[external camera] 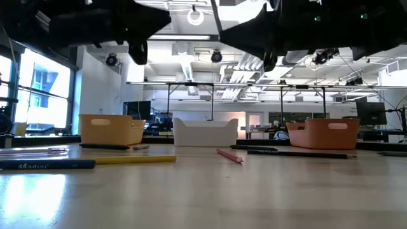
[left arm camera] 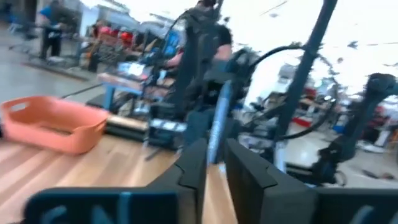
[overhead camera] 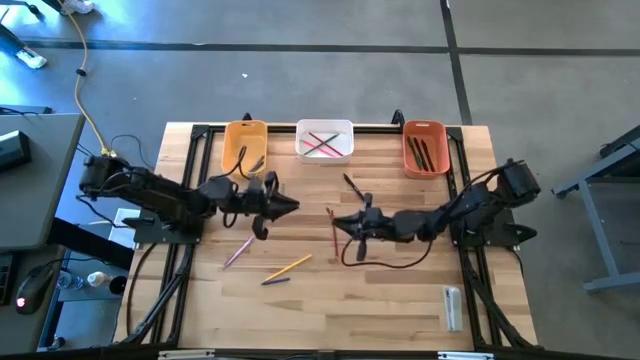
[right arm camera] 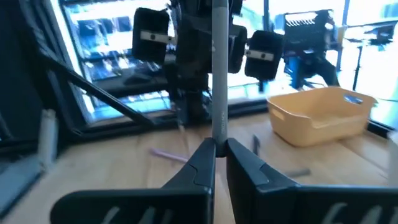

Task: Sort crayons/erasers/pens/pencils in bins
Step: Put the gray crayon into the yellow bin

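Over the middle of the worktop, both arms hang above the wood, tips facing each other.

Right end effector: fingers pressed nearly together on a slim grey stick that stands up between them in the right wrist view; likely one of the pens, colour hard to judge. In the high view a dark stick shows just beyond its tip, pointing toward the bins.

Left end effector: fingers stand a narrow gap apart. A bluish stick-like shape sits above that gap in the left wrist view; cannot tell whether it is gripped or merely behind.

Bins along the far edge:
- yellow-orange bin, left, dark stick inside.
- white bin, centre, red, pink and green pencils crossed inside.
- red-orange bin, right, dark pens lying lengthwise.

Loose on the worktop:
- pink pencil, near side of the left arm.
- yellow-orange pencil with a dark blue stick just beside it, nearer the front edge.
- red pencil next to the right end effector.
- whitish oblong item near the front right corner, well apart from the rest.
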You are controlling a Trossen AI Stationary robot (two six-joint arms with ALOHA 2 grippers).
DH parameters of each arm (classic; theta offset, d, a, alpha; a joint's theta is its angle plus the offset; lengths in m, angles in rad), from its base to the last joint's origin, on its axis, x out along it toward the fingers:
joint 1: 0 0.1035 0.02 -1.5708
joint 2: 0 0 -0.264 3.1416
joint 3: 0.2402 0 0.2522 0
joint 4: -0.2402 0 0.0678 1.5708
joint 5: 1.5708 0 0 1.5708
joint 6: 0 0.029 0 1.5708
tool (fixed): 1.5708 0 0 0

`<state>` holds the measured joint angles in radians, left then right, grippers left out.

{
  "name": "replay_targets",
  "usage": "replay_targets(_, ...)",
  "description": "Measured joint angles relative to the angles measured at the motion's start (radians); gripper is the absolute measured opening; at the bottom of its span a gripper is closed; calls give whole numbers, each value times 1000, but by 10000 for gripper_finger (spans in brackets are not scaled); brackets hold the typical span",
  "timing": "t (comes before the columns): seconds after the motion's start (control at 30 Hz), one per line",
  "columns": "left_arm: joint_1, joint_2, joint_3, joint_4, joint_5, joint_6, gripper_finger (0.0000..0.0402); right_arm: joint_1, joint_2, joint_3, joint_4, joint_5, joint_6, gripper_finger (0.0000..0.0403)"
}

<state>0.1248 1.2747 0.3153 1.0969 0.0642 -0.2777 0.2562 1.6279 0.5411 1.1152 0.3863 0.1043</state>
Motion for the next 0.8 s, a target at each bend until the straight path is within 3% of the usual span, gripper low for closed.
replay_targets(0.2,-112,34,35,41,-101,51,115,0,1,59,-32,-33,-34,6)
replay_targets(0.37,-170,97,109,57,-116,110,150,0,1,101,-66,-54,-60,6)
replay_targets(0.8,-199,222,246,59,-185,220,161,8,1,118,-87,-73,-60,6)
